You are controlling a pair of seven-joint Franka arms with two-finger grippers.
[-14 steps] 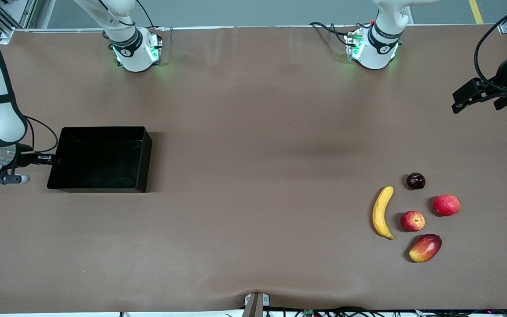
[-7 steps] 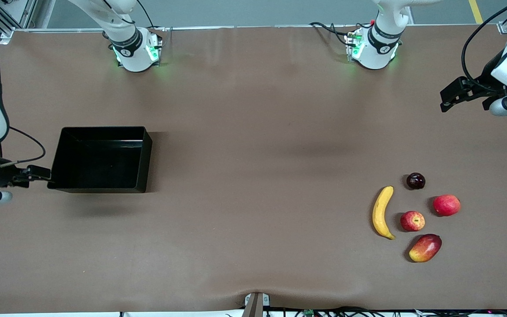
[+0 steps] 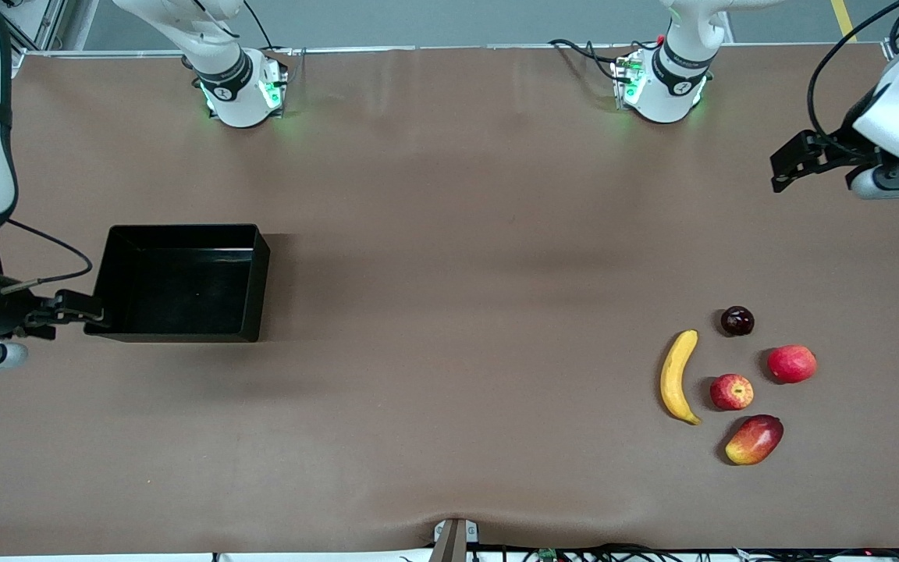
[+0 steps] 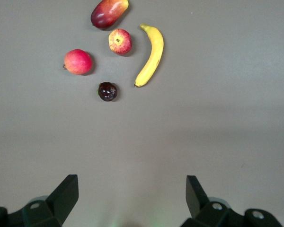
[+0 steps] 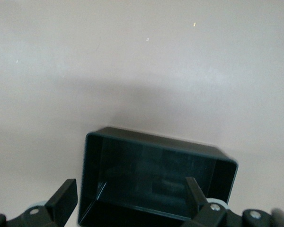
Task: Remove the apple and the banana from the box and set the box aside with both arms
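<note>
The black box (image 3: 256, 257) sits at the right arm's end of the table. My right gripper (image 3: 89, 311) is open and empty, well above the table near the box; in the right wrist view the box shows below the gripper. The banana (image 3: 677, 377) and the streaked apple (image 3: 731, 391) lie together at the left arm's end. My left gripper (image 3: 782, 165) hangs open and empty over bare table, well away from them. In the left wrist view the gripper (image 4: 131, 190), banana (image 4: 151, 54) and apple (image 4: 119, 41) also show.
A dark plum (image 3: 737, 321), a pinkish-red fruit (image 3: 791, 364) and a mango (image 3: 755, 439) lie around the apple. They also show in the left wrist view: plum (image 4: 107, 91), pinkish-red fruit (image 4: 78, 61), mango (image 4: 109, 13). Brown table (image 3: 449, 273) spreads between box and fruits.
My right gripper has moved across and risen well above the table. My left gripper has drifted toward the table's middle. The box and fruits have not moved.
</note>
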